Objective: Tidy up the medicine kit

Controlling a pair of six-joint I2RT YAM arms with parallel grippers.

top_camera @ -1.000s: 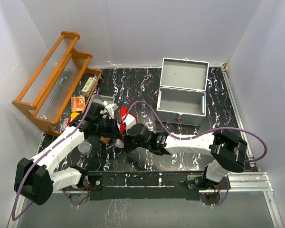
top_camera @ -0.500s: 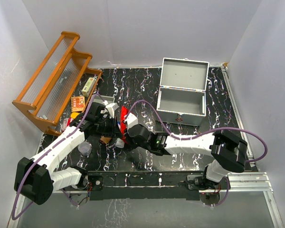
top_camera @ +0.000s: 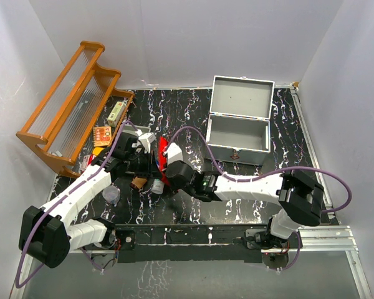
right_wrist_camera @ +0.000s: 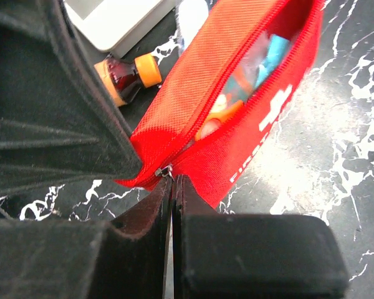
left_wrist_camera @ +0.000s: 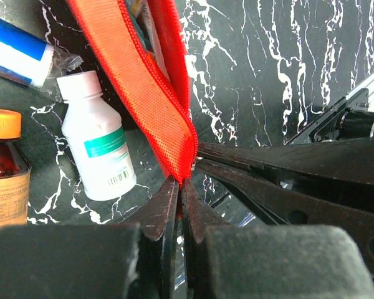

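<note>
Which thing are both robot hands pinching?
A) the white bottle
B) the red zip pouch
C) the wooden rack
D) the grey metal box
B: the left gripper and the right gripper are each shut on a corner of the red zip pouch, right where its zipper ends.

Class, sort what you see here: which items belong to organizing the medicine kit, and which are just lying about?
In the job: red pouch, left gripper and right gripper shut on it, white bottle, amber bottle, probably the open metal case.
Lying about: wooden rack, orange card beside it.
</note>
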